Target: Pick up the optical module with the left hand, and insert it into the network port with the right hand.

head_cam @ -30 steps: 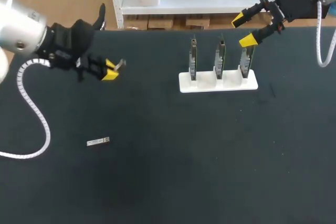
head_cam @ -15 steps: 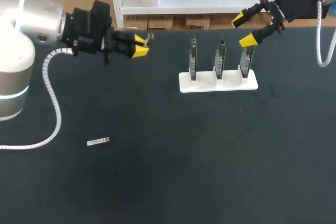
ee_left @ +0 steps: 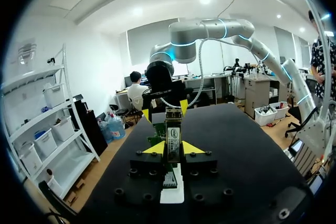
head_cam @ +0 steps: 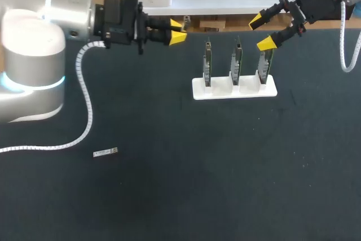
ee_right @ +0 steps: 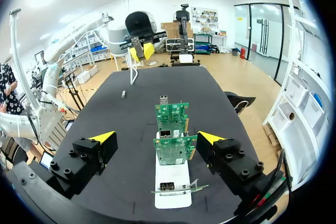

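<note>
Head view: shows left tool (head_cam: 179, 30) clamped on optical module (head_cam: 185, 21), far nearer the card rack (head_cam: 234, 90) than a second ago; likely ready for handover. Leaves a second module (head_cam: 105, 152) on the black table (head_cam: 225, 184). Left wrist view: shows optical module pinched between yellow tips. Right wrist view: shows right tool (ee_right: 156, 137) spread wide above the card rack, empty

Black table (head_cam: 237, 196), white stand (head_cam: 197, 91), small silver piece (head_cam: 105, 152) lying flat.

Label (ee_left: 173, 141) on the optical module (ee_left: 172, 124): "intel" in an oval, small print illegible. No other text can be read.
</note>
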Robot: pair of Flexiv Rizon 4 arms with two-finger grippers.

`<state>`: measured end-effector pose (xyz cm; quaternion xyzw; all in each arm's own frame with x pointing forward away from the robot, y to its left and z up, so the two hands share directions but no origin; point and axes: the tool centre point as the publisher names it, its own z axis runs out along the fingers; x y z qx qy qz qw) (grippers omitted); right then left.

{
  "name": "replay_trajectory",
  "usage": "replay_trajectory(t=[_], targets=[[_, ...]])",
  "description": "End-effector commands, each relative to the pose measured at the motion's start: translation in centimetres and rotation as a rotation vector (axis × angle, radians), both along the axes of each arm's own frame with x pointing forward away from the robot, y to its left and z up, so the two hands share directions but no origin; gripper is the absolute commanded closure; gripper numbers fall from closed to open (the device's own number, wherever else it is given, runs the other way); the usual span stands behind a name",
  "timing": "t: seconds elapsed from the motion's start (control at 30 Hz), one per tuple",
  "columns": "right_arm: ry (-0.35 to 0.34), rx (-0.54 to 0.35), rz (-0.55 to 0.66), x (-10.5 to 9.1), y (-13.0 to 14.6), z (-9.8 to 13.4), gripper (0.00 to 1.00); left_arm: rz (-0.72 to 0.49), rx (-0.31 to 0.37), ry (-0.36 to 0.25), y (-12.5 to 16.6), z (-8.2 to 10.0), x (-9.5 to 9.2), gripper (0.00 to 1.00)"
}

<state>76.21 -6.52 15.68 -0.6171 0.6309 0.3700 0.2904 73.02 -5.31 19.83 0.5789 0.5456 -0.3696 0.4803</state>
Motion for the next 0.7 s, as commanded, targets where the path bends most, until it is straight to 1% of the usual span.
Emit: replay_trajectory(t=[0.03,0.27,0.3,0.33,0.37,0.4,0.47,0.57,0.67,0.7], targets=[[-0.003,0.001,-0.001,-0.1,0.0,0.0,0.0,-0.024,-0.01,0.008,-2.8,-0.6,1.9,1.0],[-0.003,0.001,-0.001,-0.1,0.0,0.0,0.0,-0.056,-0.029,0.019,-6.3,-0.5,3.0,1.0],[-0.003,0.001,-0.001,-0.1,0.0,0.0,0.0,-0.066,-0.042,0.031,-6.9,-0.5,3.1,1.0],[-0.003,0.001,-0.001,-0.1,0.0,0.0,0.0,-0.068,-0.045,0.031,-7.4,-0.5,3.3,1.0],[-0.003,0.001,-0.001,-0.1,0.0,0.0,0.0,-0.076,-0.062,0.036,-7.8,-0.4,3.3,1.0],[-0.003,0.001,-0.001,-0.1,0.0,0.0,0.0,-0.079,-0.086,0.052,-8.1,-0.5,3.4,1.0],[-0.003,0.001,-0.001,-0.1,0.0,0.0,0.0,-0.079,-0.093,0.053,-8.6,-0.6,3.4,1.0],[-0.003,0.001,-0.001,-0.1,0.0,0.0,0.0,-0.076,-0.128,0.079,-9.2,-1.0,3.3,1.0],[-0.003,0.001,-0.001,-0.1,0.0,0.0,0.0,-0.069,-0.137,0.118,-9.6,-1.6,3.2,1.0],[-0.003,0.001,-0.001,-0.1,0.0,0.0,0.0,-0.065,-0.145,0.122,-9.7,-1.8,3.1,1.0]])
